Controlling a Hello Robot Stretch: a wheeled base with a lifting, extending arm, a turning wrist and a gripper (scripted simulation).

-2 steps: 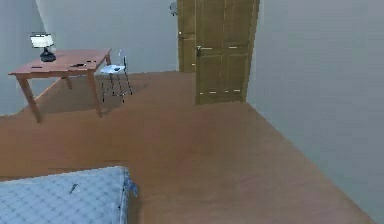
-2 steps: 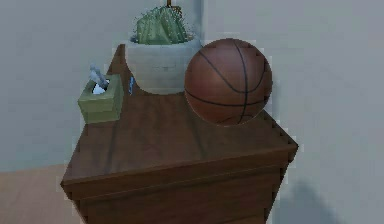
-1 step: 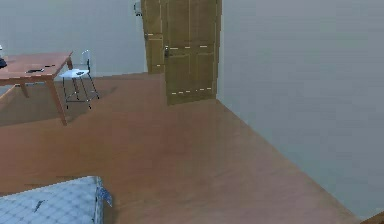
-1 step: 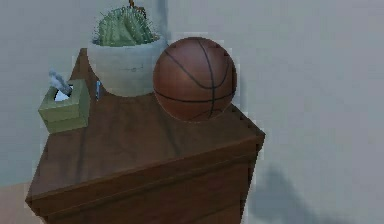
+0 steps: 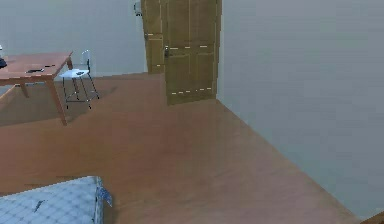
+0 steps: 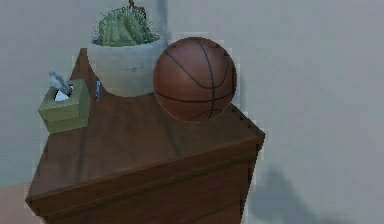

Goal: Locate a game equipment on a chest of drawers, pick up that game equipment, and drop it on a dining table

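Resting on the top of the dark brown wooden chest of drawers (image 6: pixel 140 150), the orange-brown basketball (image 6: pixel 195 78) sits just beside a round white pot (image 6: pixel 120 68) of green cactus (image 6: pixel 125 25). An olive tissue box (image 6: pixel 63 108) stands on the chest to the left of the pot. The state of the gripper's fingers cannot be told.

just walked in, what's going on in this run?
Pickup not done yet. An orange-brown basketball rests on top of a dark wooden chest of drawers, next to a white pot of green cactus and an olive tissue box. In the forward view, a wooden table with a metal-framed chair beside it stands at the far left, across a stretch of wood floor.
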